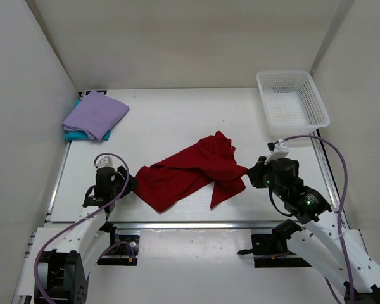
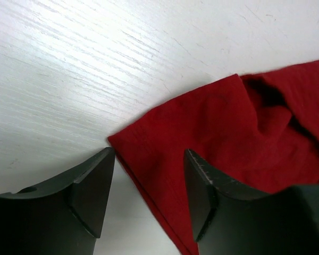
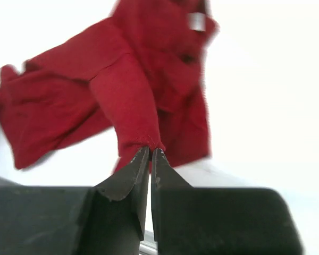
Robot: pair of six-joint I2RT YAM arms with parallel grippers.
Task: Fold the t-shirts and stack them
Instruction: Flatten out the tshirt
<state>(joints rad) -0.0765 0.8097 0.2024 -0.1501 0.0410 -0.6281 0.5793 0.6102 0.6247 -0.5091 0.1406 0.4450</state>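
The dark red t-shirt point(image 1: 190, 171) lies crumpled in the middle of the table. My left gripper point(image 1: 130, 183) is low at its left corner, open. In the left wrist view that corner of the red cloth point(image 2: 228, 133) lies under the gap of the left gripper point(image 2: 149, 159), its hem running between the two fingers. My right gripper point(image 1: 252, 174) is at the shirt's right end. In the right wrist view the right gripper point(image 3: 150, 150) is shut on a pinched hem of the red shirt point(image 3: 133, 79). A folded lavender t-shirt point(image 1: 96, 114) rests on a teal one point(image 1: 76, 134) at the back left.
A white mesh basket point(image 1: 290, 101) stands at the back right, with nothing in it. White walls close in the table on the left, back and right. A metal rail point(image 1: 190, 225) runs along the near edge.
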